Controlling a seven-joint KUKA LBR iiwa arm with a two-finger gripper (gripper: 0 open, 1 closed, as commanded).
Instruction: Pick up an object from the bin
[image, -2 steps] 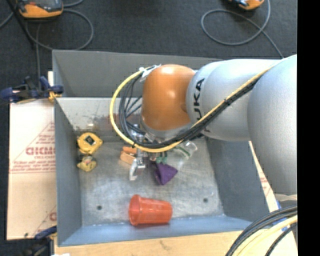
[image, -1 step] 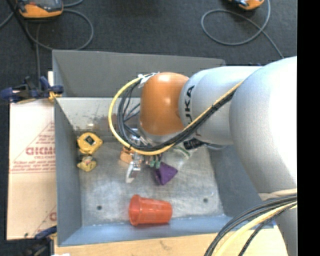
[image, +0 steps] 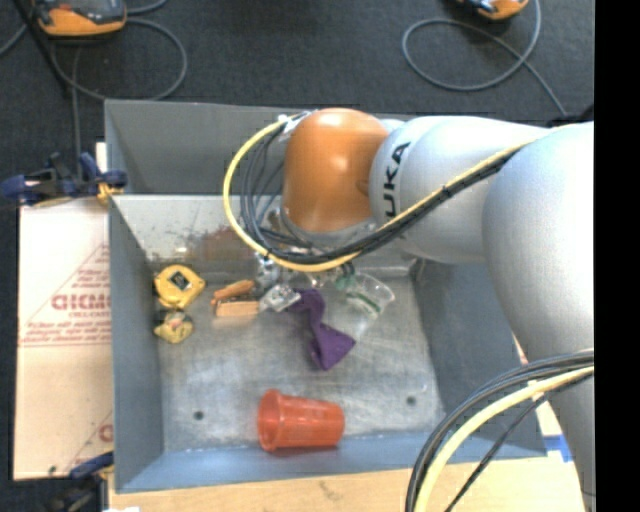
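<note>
The tool (image: 275, 292) sits low in the middle of the bin (image: 130, 400), mostly tucked under the arm's orange cover (image: 325, 180). From here I cannot tell whether it is open or closed, and nothing is visibly in its grip.

It is crowded on 2 sides. Just beside it, toward the view's left, lie a small orange piece (image: 234, 290) and a tan block (image: 238, 309), close together. Touching it or nearly so, on the other side, is the top end of a purple rag (image: 322, 335). Which one it is lined up on is unclear, and that looks like the main risk: a close here could nip only a fold of the rag, which would probably slide out on the lift, or nudge the 2 small pieces away rather than catch one.

A clear plastic piece (image: 365, 293) lies under the arm near the looping cables (image: 232, 200); a sideways correction could sweep it along.

Farther out, 2 yellow toys (image: 178, 285) by the left wall and a red cup (image: 300, 421) on its side near the front wall seem well apart from any trouble.
</note>
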